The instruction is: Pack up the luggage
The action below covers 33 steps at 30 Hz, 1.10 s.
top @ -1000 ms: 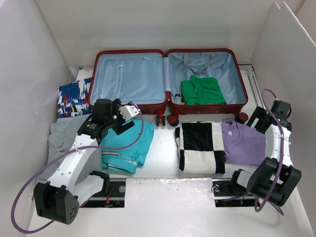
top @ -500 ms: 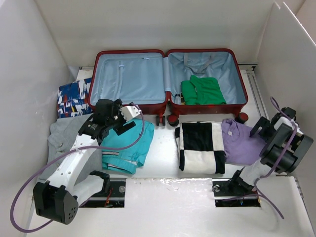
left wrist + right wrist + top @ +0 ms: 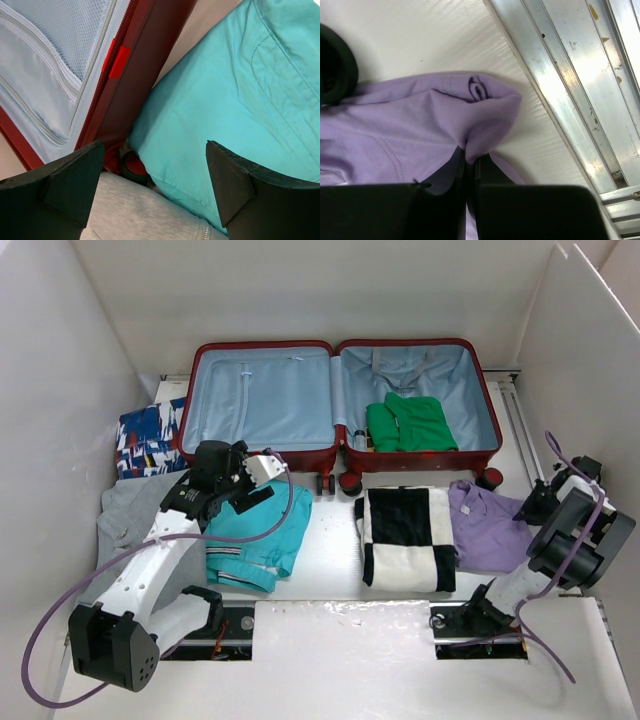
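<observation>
A white bench (image 3: 330, 552) carries everything, boxed in on the left, back and right by plain white walls (image 3: 50, 390). A metal rail (image 3: 570, 75) runs along the bench's right side. The luggage (image 3: 260, 400) lies open and flat at the back of the bench with both pale blue halves facing up, and a folded green garment (image 3: 410, 423) rests in its right half. To its left lies a blue patterned cloth (image 3: 148, 438), with a grey garment (image 3: 125, 515) in front of that. A teal garment (image 3: 255, 535) lies before the luggage's left half, and a black-and-white checked garment (image 3: 405, 538) before the right half. A purple garment (image 3: 490, 530) lies just beside the checked one. The left gripper (image 3: 155, 190) hangs with its fingers spread wide over the spot where the teal cloth, the grey cloth and the luggage's red near wall meet. The right gripper (image 3: 470, 170) pinches a raised fold at the purple garment's right edge, near the rail and a black wheel (image 3: 335, 65).
</observation>
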{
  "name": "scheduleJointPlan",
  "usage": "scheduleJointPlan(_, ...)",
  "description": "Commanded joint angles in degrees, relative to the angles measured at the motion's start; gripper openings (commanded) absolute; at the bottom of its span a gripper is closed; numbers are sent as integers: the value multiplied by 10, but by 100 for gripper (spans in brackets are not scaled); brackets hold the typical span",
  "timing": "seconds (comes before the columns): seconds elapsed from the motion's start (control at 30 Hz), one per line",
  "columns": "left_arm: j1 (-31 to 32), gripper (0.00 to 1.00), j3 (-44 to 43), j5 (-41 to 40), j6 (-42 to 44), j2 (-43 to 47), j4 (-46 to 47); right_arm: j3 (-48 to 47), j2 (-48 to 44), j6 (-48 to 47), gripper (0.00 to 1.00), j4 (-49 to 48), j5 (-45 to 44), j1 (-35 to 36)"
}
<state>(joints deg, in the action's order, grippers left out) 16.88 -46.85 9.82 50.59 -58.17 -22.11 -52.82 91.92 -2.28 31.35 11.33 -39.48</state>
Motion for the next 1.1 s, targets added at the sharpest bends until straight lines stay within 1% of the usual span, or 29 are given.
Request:
scheduleJointPlan(0.0,2,80,-15,-4,7,2,7,0,-18,-17,0,12,32,-2)
scheduleJointPlan(0.13,2,80,-15,-4,7,2,7,0,-49,-22,0,19,32,-2)
scheduleJointPlan(0.17,7,80,-15,-4,7,2,7,-6,-71,-13,0,25,32,-2)
scheduleJointPlan(0.33,13,80,-20,-16,7,-4,1,-26,-153,11,0,47,-30,-2)
scheduleJointPlan(0.4,18,80,-25,-16,13,-9,1,-45,-189,11,0,63,-36,-2)
scheduleJointPlan(0.53,24,80,-31,-26,13,-9,1,-69,-233,11,0,78,-46,-2)
scheduleJointPlan(0.67,24,80,-31,-26,18,-9,1,-91,-256,4,0,93,-53,5)
scheduleJointPlan(0.9,24,80,-31,-37,23,-9,7,-165,-274,4,0,132,-72,48)
scheduleJointPlan(0.93,24,80,-31,-37,23,-9,7,-176,-274,4,0,132,-87,54)
scheduleJointPlan(1.0,24,80,-31,-37,23,-9,7,-208,-280,4,0,149,-100,81)
scheduleJointPlan(1.03,24,80,-31,-37,23,-9,7,-218,-280,-2,0,149,-120,94)
scheduleJointPlan(1.07,24,80,-31,-42,23,-9,7,-238,-280,-2,0,156,-133,123)
